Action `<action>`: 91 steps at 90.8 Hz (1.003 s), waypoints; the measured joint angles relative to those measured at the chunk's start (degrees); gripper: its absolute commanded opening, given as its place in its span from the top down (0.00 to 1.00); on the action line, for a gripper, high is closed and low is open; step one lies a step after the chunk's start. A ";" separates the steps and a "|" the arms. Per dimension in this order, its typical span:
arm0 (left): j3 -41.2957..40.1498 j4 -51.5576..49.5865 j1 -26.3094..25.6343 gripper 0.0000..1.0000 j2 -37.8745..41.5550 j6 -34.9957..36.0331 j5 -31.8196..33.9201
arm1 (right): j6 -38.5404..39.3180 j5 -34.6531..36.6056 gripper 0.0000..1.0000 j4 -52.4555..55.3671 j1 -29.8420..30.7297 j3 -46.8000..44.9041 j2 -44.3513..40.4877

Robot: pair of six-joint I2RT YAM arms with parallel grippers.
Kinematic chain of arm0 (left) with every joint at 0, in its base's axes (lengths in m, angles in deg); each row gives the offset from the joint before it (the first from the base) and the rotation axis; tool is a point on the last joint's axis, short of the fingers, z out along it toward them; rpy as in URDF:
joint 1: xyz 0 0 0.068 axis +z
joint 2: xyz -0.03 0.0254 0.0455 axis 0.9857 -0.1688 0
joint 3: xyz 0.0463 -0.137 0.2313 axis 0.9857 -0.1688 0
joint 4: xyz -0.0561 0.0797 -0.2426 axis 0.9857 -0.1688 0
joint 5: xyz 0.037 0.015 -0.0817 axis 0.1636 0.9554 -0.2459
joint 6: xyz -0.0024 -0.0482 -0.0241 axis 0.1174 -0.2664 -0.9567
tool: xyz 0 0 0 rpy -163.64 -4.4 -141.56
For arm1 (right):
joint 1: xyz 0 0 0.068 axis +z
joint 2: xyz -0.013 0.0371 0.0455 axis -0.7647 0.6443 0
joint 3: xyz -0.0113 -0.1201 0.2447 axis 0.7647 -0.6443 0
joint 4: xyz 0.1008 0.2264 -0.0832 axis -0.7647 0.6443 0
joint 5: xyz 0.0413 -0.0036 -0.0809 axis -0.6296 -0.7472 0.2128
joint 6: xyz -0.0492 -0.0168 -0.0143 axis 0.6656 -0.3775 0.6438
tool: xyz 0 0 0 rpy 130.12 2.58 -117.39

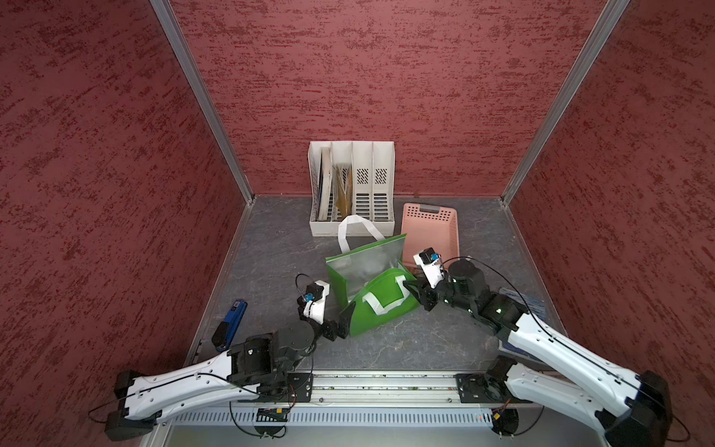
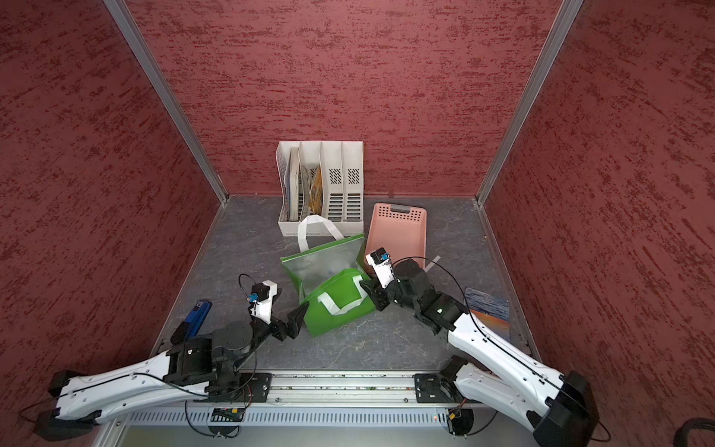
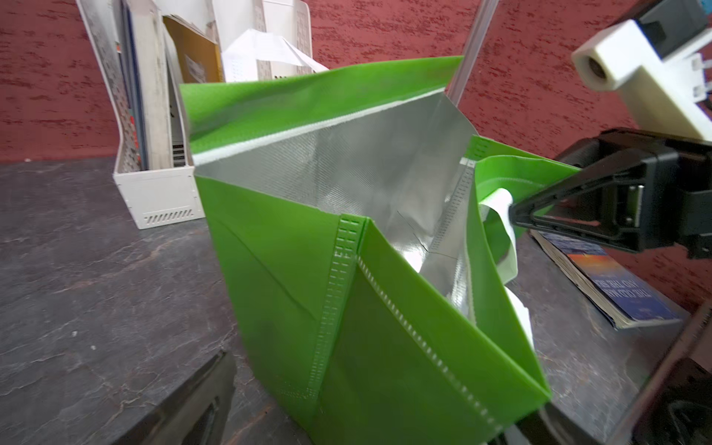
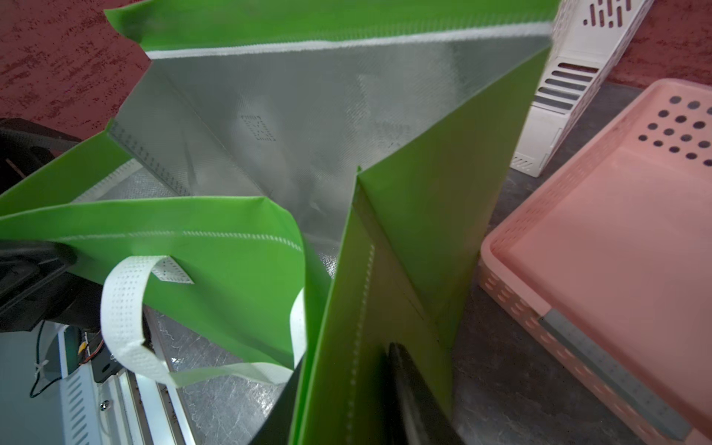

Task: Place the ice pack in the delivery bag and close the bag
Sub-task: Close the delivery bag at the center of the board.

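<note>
The delivery bag (image 1: 360,323) (image 2: 329,319) stands at the middle of the tabletop, mouth open and silver lining showing; its far wall stands upright, with one white strap handle (image 1: 354,226) looping above it, while the near wall's rim sags outward with the other handle (image 1: 381,307) lying across it. The left gripper (image 1: 347,321) (image 2: 300,319) sits at the bag's near-left corner with its fingers spread wide; in the left wrist view that corner of the bag (image 3: 289,269) lies between them, and I cannot tell whether either finger touches it. The right gripper (image 1: 410,288) (image 2: 365,286) reaches the bag's right side at the rim; in the right wrist view the green side wall (image 4: 424,215) runs between its jaws, one finger on each side, drawn fairly close; whether they already pinch the fabric cannot be told.

A white four-slot file organizer (image 1: 381,193) stands at the far edge, with booklets in its two left slots; a pink perforated basket (image 1: 431,236) (image 4: 616,231) lies just beside the bag toward the far-right corner. A blue stapler (image 1: 232,321) lies at the left edge; a book (image 2: 487,305) (image 3: 601,277) lies at the right edge, partly under the right arm.
</note>
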 measured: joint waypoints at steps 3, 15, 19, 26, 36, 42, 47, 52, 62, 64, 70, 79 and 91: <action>-0.39 0.44 1.16 0.03 0.33 -0.04 0.09 | 0.22 -0.20 0.76 -0.20 0.00 0.33 0.22; -1.90 2.64 9.18 0.07 2.16 -0.48 -4.13 | 1.14 -0.59 0.86 -0.83 -0.02 1.88 0.44; -2.32 3.72 12.70 0.09 2.29 -0.61 -7.13 | 1.27 -0.83 0.91 -1.01 -0.02 2.56 0.61; -2.51 5.27 18.93 0.10 1.20 -1.05 -12.66 | 1.55 -1.22 0.97 -1.07 -0.02 4.00 1.64; -2.21 6.91 25.68 0.15 -2.64 -1.44 -19.91 | 1.77 -1.33 0.97 -1.03 -0.04 5.16 2.93; -1.92 7.98 28.46 0.25 -5.60 -1.81 -23.78 | 1.75 -1.22 0.92 -0.98 -0.11 5.09 2.84; -1.70 8.68 30.12 0.29 -7.54 -2.03 -26.49 | 1.70 -1.18 0.82 -1.05 -0.33 4.87 2.47; -1.51 9.31 31.54 0.34 -9.11 -2.47 -29.22 | 1.57 -1.07 0.72 -1.11 -0.72 4.48 1.68; -1.51 10.82 33.11 0.59 -10.34 -3.32 -33.59 | 1.20 -0.98 0.58 -1.14 -1.51 4.46 0.11; -1.51 11.19 33.31 0.66 -10.36 -3.61 -34.14 | 1.07 -1.01 0.56 -1.07 -1.70 4.48 -0.13; -1.51 11.89 33.66 0.78 -10.27 -4.33 -35.65 | 0.81 -1.05 0.51 -0.39 -2.73 5.01 -0.35; -1.51 12.41 34.14 0.80 -10.27 -5.53 -36.98 | -0.44 -2.58 0.48 1.31 -6.08 7.39 0.11; -1.51 12.46 34.38 0.86 -10.25 -6.71 -38.38 | -2.91 -8.37 0.46 1.79 -14.10 11.45 0.50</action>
